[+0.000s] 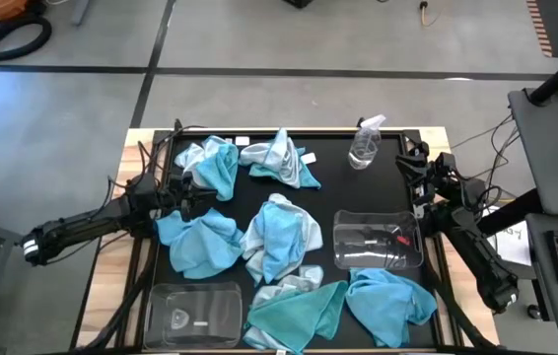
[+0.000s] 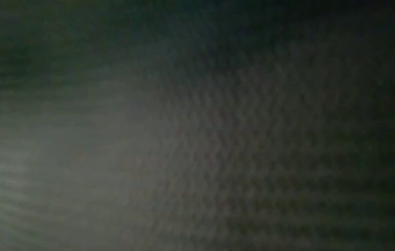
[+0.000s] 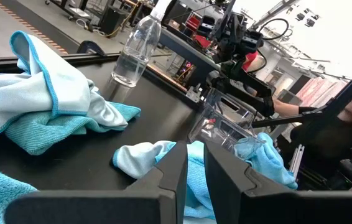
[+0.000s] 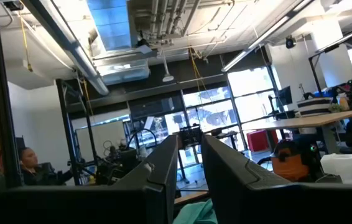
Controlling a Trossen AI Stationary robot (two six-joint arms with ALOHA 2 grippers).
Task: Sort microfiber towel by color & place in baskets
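the black tabletop (image 1: 338,197) carries scattered soft microfibre towels in bright sky-blue, teal and pale whitish-blue, all crumpled, so no long axis or pointing direction can be read from any of them.

left gripper (image 1: 188,193): low over the tabletop's left side, its fingers (image 3: 170,177) nearly together with only a narrow gap, holding nothing. just ahead of the fingertips lies a crumpled mixed pale and sky-blue towel (image 3: 163,163). to one side of the fingers sits a heap of pale cloth over teal cloth (image 3: 45,102); a sky-blue towel (image 1: 200,244) lies close beside the fingers on the other side in the high view. beyond the fingers stand a clear plastic spray bottle (image 3: 135,53), upright, and a clear rectangular plastic basket (image 3: 226,124).

right gripper (image 1: 425,182): at the tabletop's right edge, beside that same basket (image 1: 378,240), fingers (image 4: 163,171) slightly parted and pointing up into the room, holding nothing. a scrap of teal cloth (image 4: 196,213) shows under the fingers.

a second clear basket (image 1: 192,309) sits at the near left, with a small mark inside that is not legible. further teal and sky-blue towels (image 1: 343,301) lie between the baskets.

no readable writing or brand. the low view shows nothing usable.
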